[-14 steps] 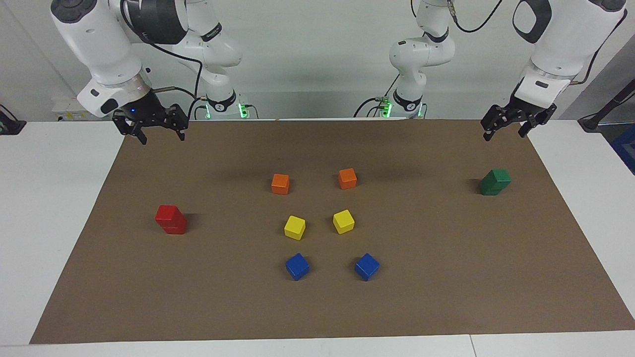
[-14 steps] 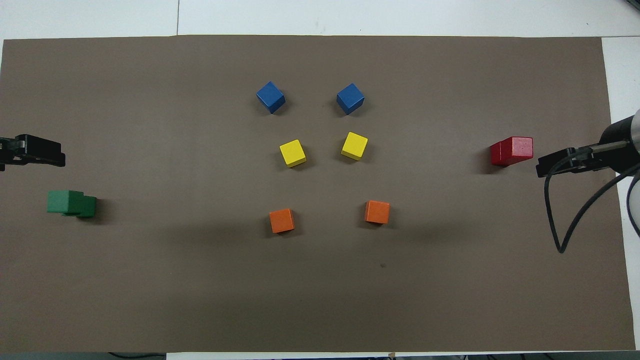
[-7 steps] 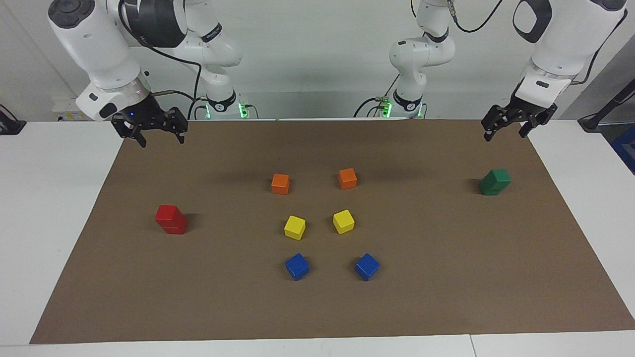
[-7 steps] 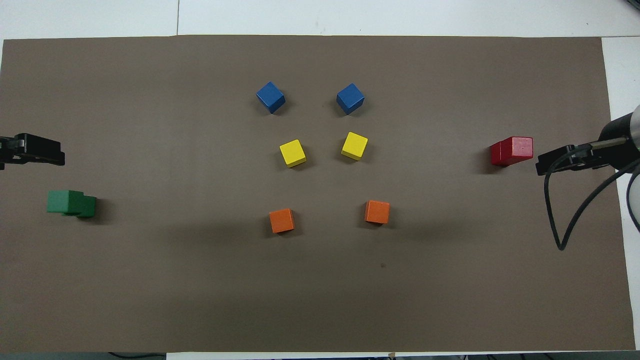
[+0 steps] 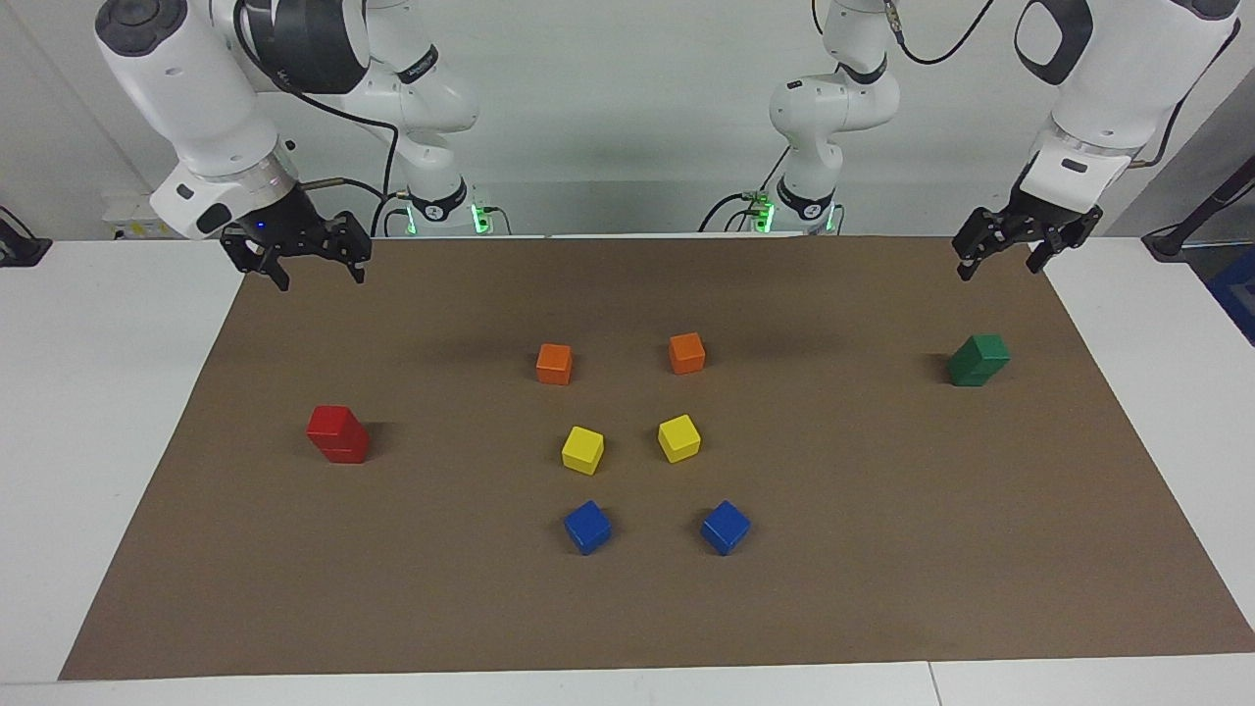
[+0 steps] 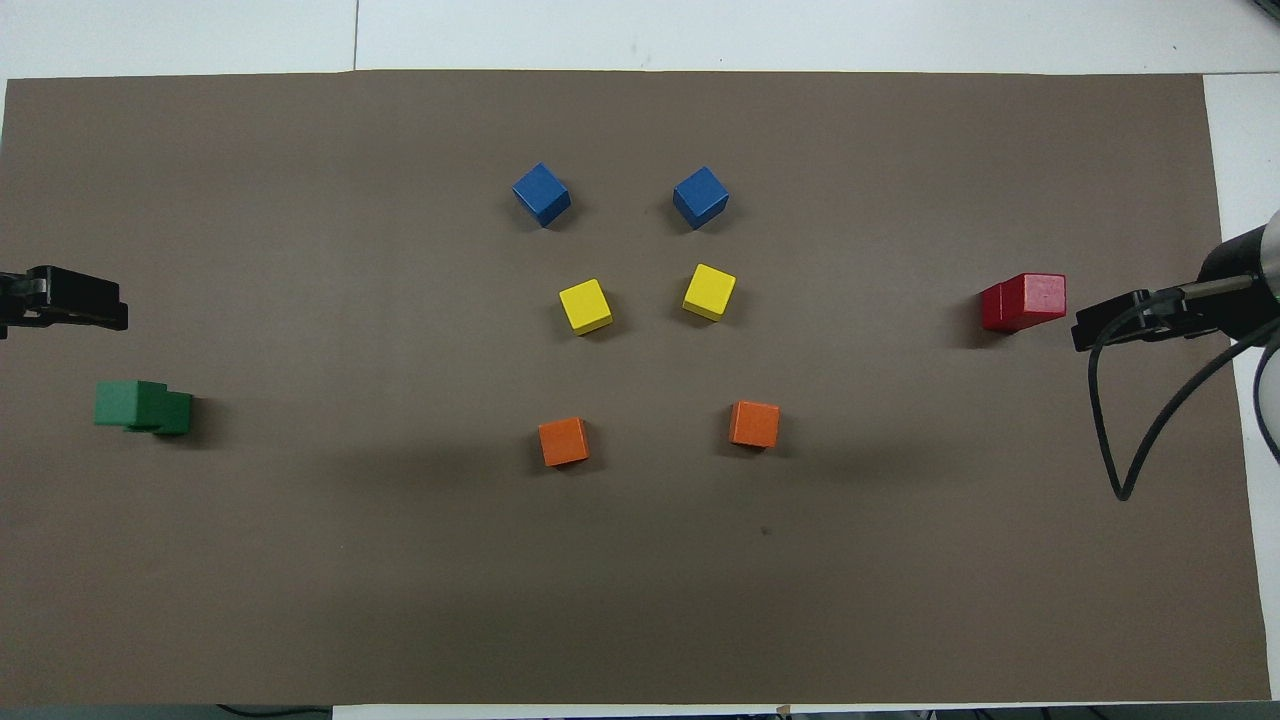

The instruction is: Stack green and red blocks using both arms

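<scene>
Both stacks are done: red blocks [image 5: 337, 433] sit stacked toward the right arm's end of the counter [image 5: 882, 549], green blocks [image 5: 978, 360] toward the left arm's. Right tool [image 5: 312, 263] hangs spread wide and empty, roughly 12 o'clock from the red pair in the facing view; left tool [image 5: 1002, 255], also wide, about 12 o'clock from the green.

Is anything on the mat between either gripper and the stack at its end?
Nothing visible. Bare mat separates the right gripper from the red stack and the left gripper from the green stack; other cubes sit mid-table.
</scene>
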Tool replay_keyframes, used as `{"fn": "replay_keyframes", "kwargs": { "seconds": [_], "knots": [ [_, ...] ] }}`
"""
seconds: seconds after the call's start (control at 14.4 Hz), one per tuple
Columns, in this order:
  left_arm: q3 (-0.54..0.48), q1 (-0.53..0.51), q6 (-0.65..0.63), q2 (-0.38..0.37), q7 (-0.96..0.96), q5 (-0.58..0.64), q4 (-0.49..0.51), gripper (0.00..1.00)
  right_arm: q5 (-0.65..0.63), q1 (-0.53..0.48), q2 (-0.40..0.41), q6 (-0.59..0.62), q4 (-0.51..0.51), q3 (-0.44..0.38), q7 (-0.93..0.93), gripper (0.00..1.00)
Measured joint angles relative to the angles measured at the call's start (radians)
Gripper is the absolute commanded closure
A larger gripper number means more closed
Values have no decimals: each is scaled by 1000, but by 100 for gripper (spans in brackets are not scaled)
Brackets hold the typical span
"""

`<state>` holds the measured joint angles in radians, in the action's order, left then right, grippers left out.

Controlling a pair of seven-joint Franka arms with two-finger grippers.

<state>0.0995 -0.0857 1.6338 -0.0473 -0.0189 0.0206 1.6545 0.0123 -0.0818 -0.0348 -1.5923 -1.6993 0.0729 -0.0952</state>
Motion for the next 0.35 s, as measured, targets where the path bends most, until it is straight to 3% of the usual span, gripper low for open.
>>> {"fn": "replay_keyframes", "kwargs": {
  "seconds": [0.35],
  "knots": [
    [0, 0, 3, 0, 0, -13, 0, 0, 0, 0, 0, 1, 0, 0, 0, 0]
  ]
}}
